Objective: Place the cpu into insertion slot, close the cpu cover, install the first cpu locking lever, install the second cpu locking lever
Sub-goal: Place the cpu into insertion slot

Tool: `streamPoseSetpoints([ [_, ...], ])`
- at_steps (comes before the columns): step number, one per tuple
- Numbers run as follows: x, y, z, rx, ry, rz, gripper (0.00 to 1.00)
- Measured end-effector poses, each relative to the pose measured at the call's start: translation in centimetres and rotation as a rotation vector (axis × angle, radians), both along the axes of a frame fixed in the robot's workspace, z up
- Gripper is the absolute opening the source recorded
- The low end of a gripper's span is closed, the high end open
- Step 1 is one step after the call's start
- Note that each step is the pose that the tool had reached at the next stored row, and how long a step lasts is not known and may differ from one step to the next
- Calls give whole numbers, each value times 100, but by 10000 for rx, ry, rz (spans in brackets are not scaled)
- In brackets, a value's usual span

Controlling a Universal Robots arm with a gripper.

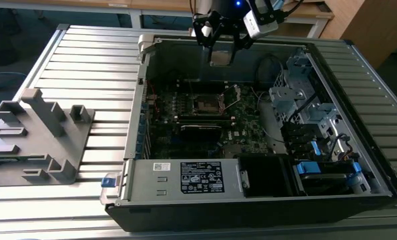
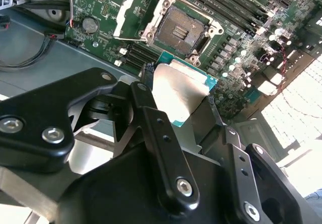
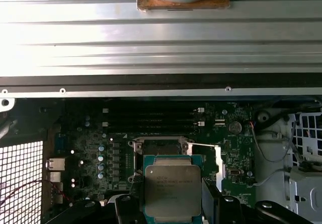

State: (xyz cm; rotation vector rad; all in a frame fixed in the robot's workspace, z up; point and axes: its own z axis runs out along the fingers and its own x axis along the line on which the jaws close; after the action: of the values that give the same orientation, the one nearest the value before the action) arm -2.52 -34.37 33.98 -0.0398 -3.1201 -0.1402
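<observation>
Black two-fingered gripper [image 1: 222,54] clamped on the flat, square, grey-topped metal cpu [image 2: 181,95].
It sits pinched between the black fingers [image 2: 151,118], held well above the square, silver-rimmed, dark-centred insertion slot [image 2: 180,30].

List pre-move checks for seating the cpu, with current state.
1. Grip: end effector shut on the cpu, metal top facing up in the first wrist view - ok.
2. Socket: insertion slot empty, dark centre bare - ok.
3. Lid: cpu cover lies open beside the slot, not over it - ok.
4. Alignment: cpu squared over the slot - cannot tell; in the exterior view it hangs well above the board.
</observation>
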Motion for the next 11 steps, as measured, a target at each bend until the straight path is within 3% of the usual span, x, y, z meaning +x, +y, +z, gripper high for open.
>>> streamPoseSetpoints([
  [11,0,0,-26,2,0,0,54],
])
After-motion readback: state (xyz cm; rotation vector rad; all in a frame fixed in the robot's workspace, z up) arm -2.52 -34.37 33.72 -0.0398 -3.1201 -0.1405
